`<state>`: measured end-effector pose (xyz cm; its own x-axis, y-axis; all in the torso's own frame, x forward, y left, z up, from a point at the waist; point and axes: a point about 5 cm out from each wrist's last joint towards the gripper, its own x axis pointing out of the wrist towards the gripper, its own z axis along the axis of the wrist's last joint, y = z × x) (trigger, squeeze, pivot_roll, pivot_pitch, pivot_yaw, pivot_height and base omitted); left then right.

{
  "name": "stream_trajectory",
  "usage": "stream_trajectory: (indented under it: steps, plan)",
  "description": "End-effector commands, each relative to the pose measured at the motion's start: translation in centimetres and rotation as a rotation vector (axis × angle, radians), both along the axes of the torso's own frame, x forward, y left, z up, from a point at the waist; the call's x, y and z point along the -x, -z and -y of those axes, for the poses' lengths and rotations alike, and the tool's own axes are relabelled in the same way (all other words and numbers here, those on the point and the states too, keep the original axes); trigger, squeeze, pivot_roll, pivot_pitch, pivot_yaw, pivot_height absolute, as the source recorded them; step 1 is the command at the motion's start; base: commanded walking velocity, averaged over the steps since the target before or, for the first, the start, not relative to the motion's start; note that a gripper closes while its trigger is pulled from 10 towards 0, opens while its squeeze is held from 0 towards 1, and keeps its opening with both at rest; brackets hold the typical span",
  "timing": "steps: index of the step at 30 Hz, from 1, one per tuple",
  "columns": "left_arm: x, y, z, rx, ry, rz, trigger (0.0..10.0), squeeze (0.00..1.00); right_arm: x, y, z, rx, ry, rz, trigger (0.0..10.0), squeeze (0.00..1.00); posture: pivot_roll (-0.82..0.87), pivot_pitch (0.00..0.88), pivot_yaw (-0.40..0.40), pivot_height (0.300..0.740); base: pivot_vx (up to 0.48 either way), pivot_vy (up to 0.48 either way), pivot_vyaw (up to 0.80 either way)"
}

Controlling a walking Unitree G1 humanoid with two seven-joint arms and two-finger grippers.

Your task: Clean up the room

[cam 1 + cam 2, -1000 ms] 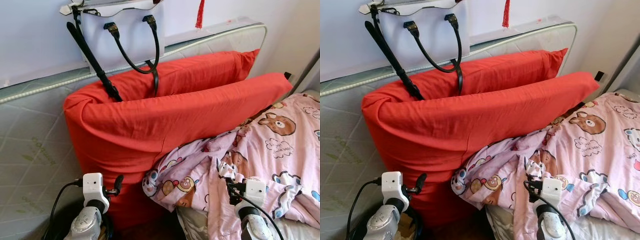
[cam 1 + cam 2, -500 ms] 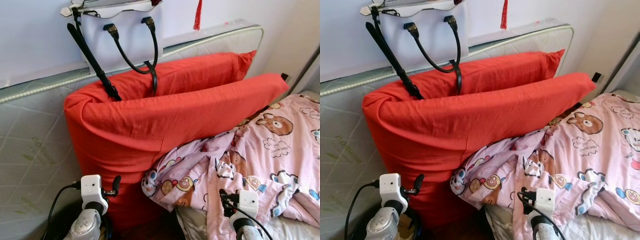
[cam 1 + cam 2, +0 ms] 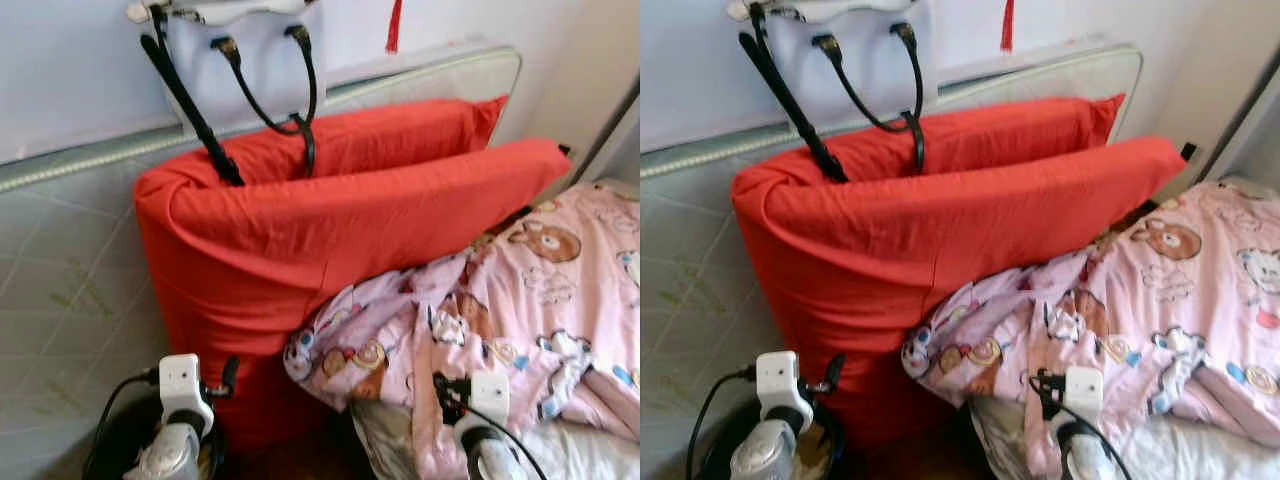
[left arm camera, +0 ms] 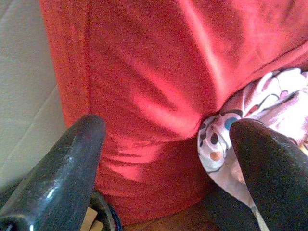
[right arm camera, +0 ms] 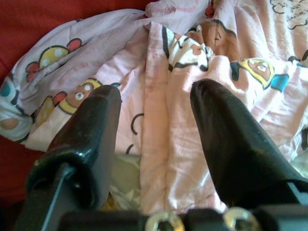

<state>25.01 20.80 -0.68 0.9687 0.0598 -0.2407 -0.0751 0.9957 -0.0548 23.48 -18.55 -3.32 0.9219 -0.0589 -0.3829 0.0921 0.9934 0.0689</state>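
Behind everything, a bare mattress (image 3: 60,260) props a big red cushion (image 3: 330,230); the pink cartoon blanket (image 3: 520,300) spills at its four o'clock. Soft, light and floppy, I judge, so my empty, wide-spread right gripper (image 5: 154,125) should pinch a raised fold (image 5: 159,82); my left gripper (image 4: 163,159) gapes wide too.

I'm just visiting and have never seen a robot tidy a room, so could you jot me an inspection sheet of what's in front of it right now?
Surface: bed, white sheet showing at its near edge.
Job's things: pink cartoon blanket, crumpled on the bed, one end spilling against the red bedding.
Clutter: red bedding standing folded against a mattress; white handbag above it, black straps hanging onto the red fabric.
Grippers: left gripper open, facing the red bedding; right gripper open over the blanket, holding nothing.
Cables: black cable looping from the left wrist.
Surroundings: white wall; red tassel hanging on it.
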Motion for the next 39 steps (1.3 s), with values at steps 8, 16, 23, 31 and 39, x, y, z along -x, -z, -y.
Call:
stream_trajectory:
  steps: [8, 16, 23, 31, 39]
  plan:
    - [-0.7, -0.8, -0.6, 0.003, -0.021, 0.023, 10.0, 0.00, -0.4, 0.4, -1.0, -0.014, -0.054, -0.066, 10.0, 0.00, -0.04, 0.000, -0.028, 0.673, 0.000, 0.000, 0.00]
    - [-1.4, -1.6, -1.0, 0.001, -0.048, 0.053, 10.0, 0.00, -1.3, -0.2, -1.3, -0.056, -0.063, -0.040, 10.0, 0.00, 0.00, 0.038, -0.056, 0.673, 0.000, 0.000, 0.00]
    - [-1.3, -1.7, -0.9, 0.004, -0.050, 0.059, 10.0, 0.00, -1.8, -0.5, -1.2, -0.057, -0.072, -0.041, 10.0, 0.00, 0.02, 0.058, -0.065, 0.673, 0.000, 0.000, 0.00]
    - [-1.3, -1.8, -0.8, 0.006, -0.056, 0.067, 10.0, 0.00, -2.0, -0.4, -1.4, -0.051, -0.087, -0.063, 10.0, 0.00, 0.03, 0.081, -0.078, 0.673, 0.000, 0.000, 0.00]
    - [-1.2, -1.8, -0.6, 0.008, -0.054, 0.072, 10.0, 0.00, -2.0, -0.5, -1.5, -0.076, -0.093, -0.050, 10.0, 0.00, 0.04, 0.095, -0.076, 0.673, 0.000, 0.000, 0.00]
